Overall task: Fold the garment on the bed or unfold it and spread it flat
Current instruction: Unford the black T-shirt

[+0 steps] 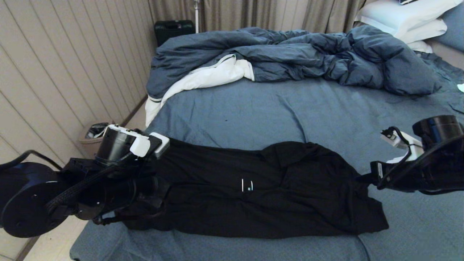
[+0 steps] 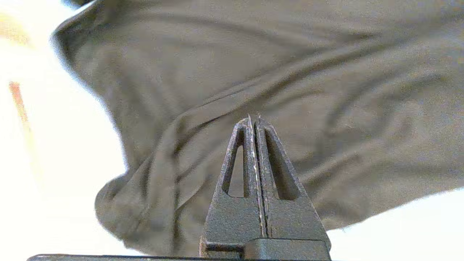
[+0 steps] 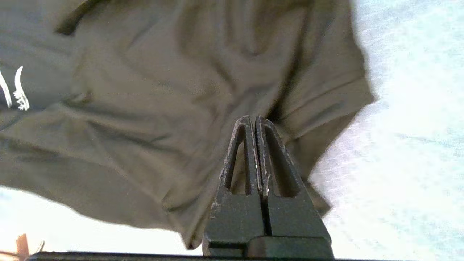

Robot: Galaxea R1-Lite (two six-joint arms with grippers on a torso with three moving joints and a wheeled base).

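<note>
Left end effector (image 2: 253, 121): fingers pressed together, tips at a ridge of the black T-shirt (image 1: 253, 188); whether any cloth is pinched cannot be told. Right end effector (image 3: 253, 121): likewise closed, over the shirt's opposite end near a sleeve hem. Shirt lies rumpled in a long band across the near edge of the bed (image 1: 326, 112), small white print up, the heaped duvet (image 1: 308, 58) well apart. Judgement: draw both ends apart evenly and low, keeping tension level so creases pull out without dragging cloth off the mattress edge.
</note>
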